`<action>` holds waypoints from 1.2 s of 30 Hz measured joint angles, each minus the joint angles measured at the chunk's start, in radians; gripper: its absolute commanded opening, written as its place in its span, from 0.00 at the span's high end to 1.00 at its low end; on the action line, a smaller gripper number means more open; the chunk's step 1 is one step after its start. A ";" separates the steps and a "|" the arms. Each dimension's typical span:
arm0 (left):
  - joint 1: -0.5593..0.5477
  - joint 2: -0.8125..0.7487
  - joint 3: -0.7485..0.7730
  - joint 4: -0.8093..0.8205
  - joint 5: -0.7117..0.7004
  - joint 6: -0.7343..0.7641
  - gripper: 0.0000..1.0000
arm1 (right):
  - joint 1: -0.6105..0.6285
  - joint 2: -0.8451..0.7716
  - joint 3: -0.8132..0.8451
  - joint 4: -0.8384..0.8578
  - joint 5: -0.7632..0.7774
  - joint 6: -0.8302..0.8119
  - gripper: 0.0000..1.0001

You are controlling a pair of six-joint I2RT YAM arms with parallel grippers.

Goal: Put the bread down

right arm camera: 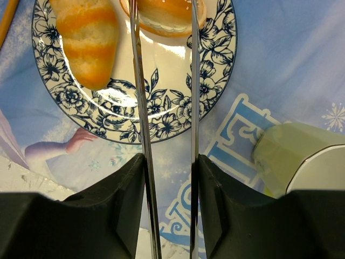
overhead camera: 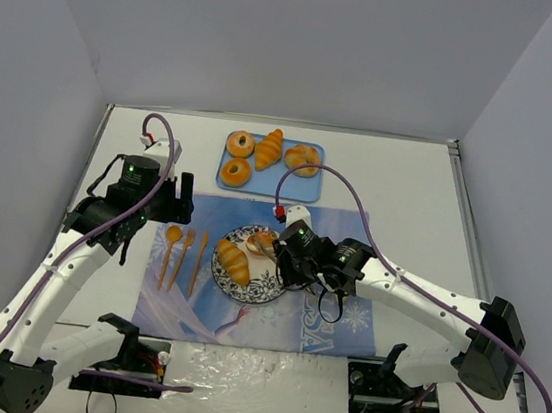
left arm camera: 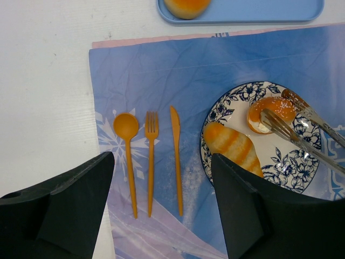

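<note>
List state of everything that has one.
left claw, open, empty
right claw, shut on tongs
tongs, blades either side of sugared bun, over plate
striped roll, lying on plate
tray, holds four pastries
cutlery, laid flat on mat

The scene is lit brightly and evenly from above, and only soft, faint shadows are cast around the plate [overhead camera: 266,288]. In the right wrist view, white glare is seen on the plate's bare centre, and the metal tongs [right arm camera: 138,108] over it are streaked with reflections. The black fingers [right arm camera: 81,216] below the plate are rendered soft and featureless. The placemat [left arm camera: 226,59] around the plate is shown sharply.
</note>
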 measured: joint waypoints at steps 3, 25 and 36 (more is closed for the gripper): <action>0.000 0.000 0.000 0.000 0.000 0.000 0.31 | 0.008 0.000 0.000 0.000 0.000 0.002 0.59; 0.000 0.001 0.000 0.000 0.000 0.000 0.31 | 0.012 -0.006 0.000 0.000 0.002 0.001 0.54; 0.000 0.002 0.000 0.000 0.000 0.000 0.31 | 0.017 -0.043 0.005 -0.009 0.007 0.001 0.53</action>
